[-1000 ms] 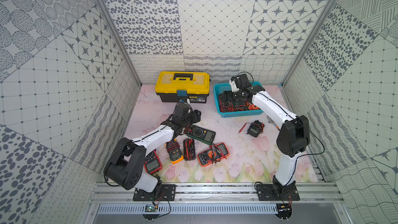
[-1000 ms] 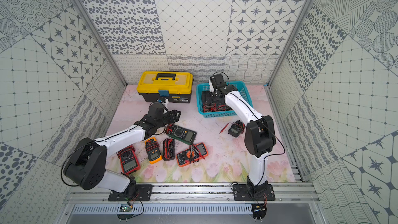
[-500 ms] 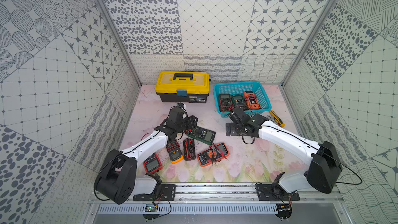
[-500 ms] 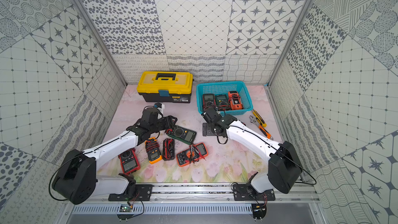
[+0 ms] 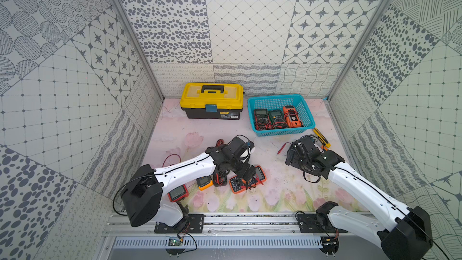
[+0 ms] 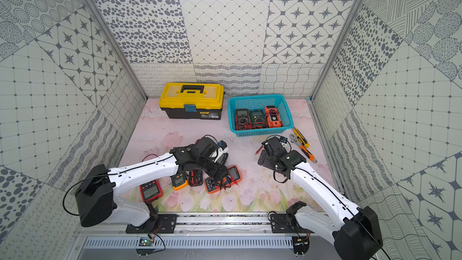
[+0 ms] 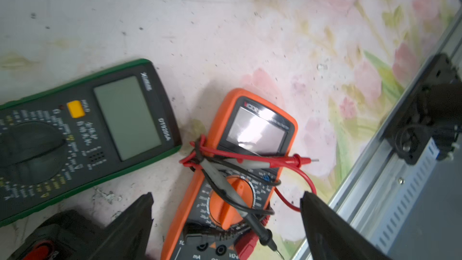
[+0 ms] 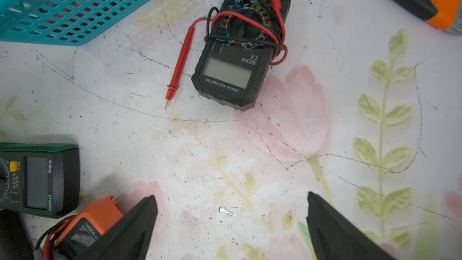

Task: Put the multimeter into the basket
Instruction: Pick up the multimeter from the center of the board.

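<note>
Both hands spread, neither gripping; some multimeters in the basket, others loose on the table.

The left hand [image 7: 226, 196] hangs with its fingers wide apart on either side of the dial end of an orange multimeter [image 7: 257, 131]. This meter lies flat on the table [image 7: 225, 33] with red and black leads wrapped across it; contact cannot be determined. A green multimeter [image 7: 100, 126] lies just beside it. The right hand [image 8: 231, 196] is likewise spread, over bare table. A black multimeter [image 8: 232, 66] lies apart, ahead of its fingers, with a red probe [image 8: 180, 58] beside that meter. The turquoise basket [image 5: 275, 102] stands at the far side of the table, next to the yellow-lidded toolbox [image 5: 212, 96]. It holds three multimeters [image 5: 275, 117] side by side, face up.
</note>
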Controlling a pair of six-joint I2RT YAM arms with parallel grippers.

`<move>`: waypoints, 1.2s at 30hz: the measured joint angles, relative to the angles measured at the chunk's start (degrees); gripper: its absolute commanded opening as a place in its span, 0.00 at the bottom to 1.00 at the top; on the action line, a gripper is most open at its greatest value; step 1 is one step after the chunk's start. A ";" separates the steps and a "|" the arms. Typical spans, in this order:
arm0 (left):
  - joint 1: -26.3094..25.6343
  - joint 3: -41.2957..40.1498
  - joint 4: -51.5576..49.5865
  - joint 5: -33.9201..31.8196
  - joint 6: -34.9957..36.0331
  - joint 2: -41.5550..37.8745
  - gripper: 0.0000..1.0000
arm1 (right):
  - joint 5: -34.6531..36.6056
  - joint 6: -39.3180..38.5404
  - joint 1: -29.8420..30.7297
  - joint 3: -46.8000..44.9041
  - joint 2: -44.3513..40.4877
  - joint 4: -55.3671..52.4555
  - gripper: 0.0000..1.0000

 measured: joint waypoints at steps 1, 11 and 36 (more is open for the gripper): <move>-1.18 0.44 -1.33 -0.13 1.64 0.63 0.99 | -0.35 0.02 -0.37 -0.55 -0.48 0.22 0.98; -6.08 3.19 -10.60 -3.43 14.05 6.45 0.99 | -3.52 0.02 -1.66 -3.43 -0.87 4.09 0.98; -6.54 5.95 -11.34 -10.88 20.92 16.39 0.94 | -6.23 -2.19 -2.01 -3.41 4.44 9.01 0.98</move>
